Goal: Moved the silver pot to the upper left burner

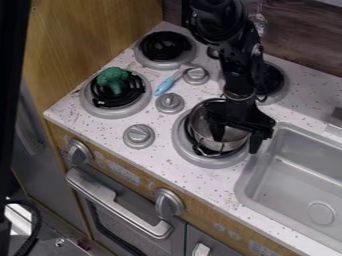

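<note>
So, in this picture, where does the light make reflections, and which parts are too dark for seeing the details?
Camera view: pale highlights on the silver pot and the oven handle; camera view: the black arm and pincer lose much surface detail; camera view: the upper left burner has dark coils.

Silver pot (pixel 224 145): sat on a burner (pixel 202 160) near 3 o'clock in the camera view
Gripper (pixel 236 139): hung over the pot, fingers apart, one inside the rim, one outside toward the pot's 4 o'clock
Toy broccoli (pixel 112 77): rested on the coil at 10 o'clock
Blue utensil (pixel 163 87): lay near 12 o'clock, between two knobs
Sink (pixel 297 182): stood at 4 o'clock
</note>
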Controlling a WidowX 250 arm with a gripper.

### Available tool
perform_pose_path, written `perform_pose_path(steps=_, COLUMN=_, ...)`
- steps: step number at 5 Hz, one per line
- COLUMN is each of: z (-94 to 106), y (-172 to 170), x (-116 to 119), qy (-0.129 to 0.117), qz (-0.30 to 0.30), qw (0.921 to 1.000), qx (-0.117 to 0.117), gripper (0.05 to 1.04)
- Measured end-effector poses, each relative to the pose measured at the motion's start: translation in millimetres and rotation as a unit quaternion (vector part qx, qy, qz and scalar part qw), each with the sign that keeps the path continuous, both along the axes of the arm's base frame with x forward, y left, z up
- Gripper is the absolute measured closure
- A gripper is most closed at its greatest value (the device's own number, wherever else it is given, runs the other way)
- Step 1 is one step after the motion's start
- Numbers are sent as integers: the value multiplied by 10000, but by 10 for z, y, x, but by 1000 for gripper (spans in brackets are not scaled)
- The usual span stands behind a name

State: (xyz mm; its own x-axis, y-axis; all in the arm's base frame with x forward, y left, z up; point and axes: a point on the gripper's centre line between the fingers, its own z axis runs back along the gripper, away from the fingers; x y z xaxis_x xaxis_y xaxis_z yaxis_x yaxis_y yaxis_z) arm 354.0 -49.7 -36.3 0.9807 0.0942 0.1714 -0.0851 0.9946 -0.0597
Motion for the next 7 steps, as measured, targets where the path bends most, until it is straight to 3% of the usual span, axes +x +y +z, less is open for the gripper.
perform_pose_path(steps=1, z=8, y=-17, x=18, qy=-74, qz=-138, qw=9997, qx=198, gripper=121)
perform_pose_path(steps=3, z=-74, y=-28, x=2, qy=-551, qz=-682, qw=9941, qx=643, gripper=715)
perform_pose_path(steps=4, z=-81, y=-40, x=-20, qy=-537, qz=-869, qw=9924, qx=684, gripper=926)
perform_pose_path(steps=5, z=154, y=-8, x=-33, qy=-676, qz=-1319, qw=9867, qx=661, gripper=1010)
perform_pose_path(steps=6, z=308, y=301, x=10, qy=-594, qz=-1463, qw=9863, qx=474, gripper=1014)
perform_pose_path(steps=7, z=480, y=656, x=198, qy=-674, qz=-1479, qw=9832, qx=833, gripper=1016)
